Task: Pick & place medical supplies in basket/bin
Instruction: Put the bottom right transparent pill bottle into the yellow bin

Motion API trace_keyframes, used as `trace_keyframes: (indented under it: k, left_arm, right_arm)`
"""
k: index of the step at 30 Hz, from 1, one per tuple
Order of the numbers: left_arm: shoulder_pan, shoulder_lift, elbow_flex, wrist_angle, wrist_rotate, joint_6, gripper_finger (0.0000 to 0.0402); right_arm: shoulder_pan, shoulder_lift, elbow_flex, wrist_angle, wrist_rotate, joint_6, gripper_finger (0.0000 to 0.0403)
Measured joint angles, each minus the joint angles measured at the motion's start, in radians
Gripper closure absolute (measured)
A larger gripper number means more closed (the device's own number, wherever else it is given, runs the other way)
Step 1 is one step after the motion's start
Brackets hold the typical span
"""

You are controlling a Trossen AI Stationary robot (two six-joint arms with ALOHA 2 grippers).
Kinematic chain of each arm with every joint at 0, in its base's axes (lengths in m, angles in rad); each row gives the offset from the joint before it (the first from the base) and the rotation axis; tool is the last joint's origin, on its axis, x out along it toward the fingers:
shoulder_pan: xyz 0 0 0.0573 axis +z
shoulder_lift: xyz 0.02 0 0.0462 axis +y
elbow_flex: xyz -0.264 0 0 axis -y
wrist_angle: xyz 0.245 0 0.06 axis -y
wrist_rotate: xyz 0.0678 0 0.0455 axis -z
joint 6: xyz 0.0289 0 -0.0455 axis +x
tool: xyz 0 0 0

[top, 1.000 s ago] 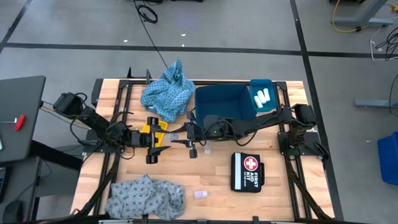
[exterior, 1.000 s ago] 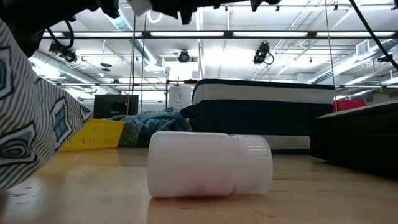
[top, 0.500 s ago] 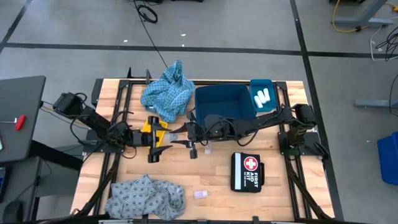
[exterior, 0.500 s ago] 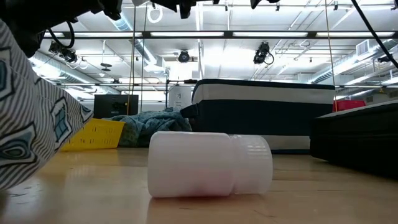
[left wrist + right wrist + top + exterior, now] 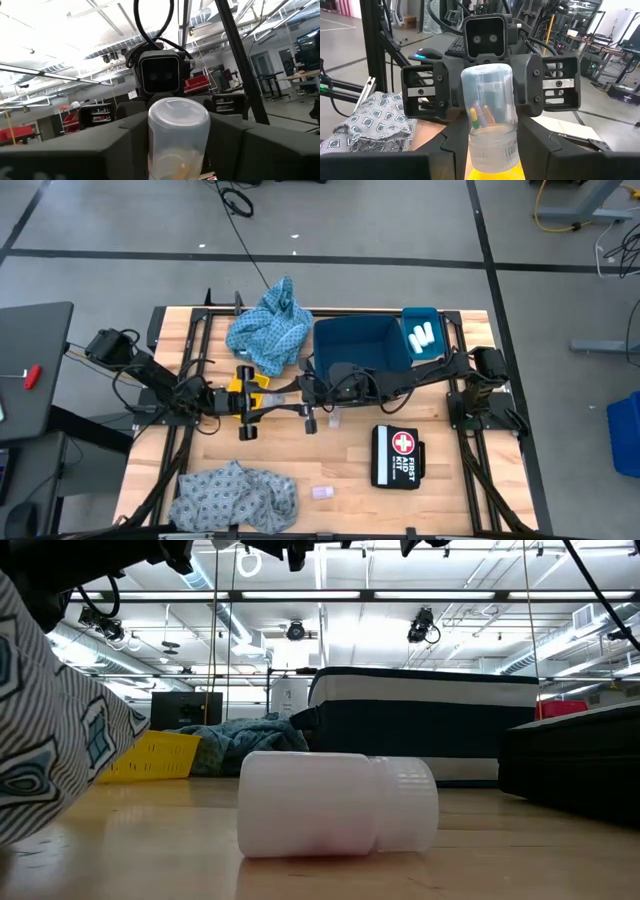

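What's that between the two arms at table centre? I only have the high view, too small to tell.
Observer: A clear bottle. Both wrist views show it up close.
Operator: Empty?
Observer: No. The right wrist view shows a few coloured capsules inside.
Operator: Who's holding it?
Observer: Both, it looks like. Each wrist view shows that arm's own jaws against the bottle's sides, the right jaws and the left jaws facing each other.

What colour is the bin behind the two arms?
Dark blue bin, clearest in the high view.
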Motion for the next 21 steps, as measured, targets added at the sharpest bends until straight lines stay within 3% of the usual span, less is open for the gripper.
trace_keyframes:
  k: [17,21]
  left_arm:
    - [0.0,0.0,-0.002,-0.021,-0.047,-0.006,0.025]
    - [0.0,0.001,-0.002,-0.031,-0.068,-0.017,0.025]
  right_arm:
    - [-0.012,0.0,0.003,-0.054,-0.011,-0.001,0.0269]
    - [-0.012,0.0,0.003,-0.102,0.003,-0.007,0.0193]
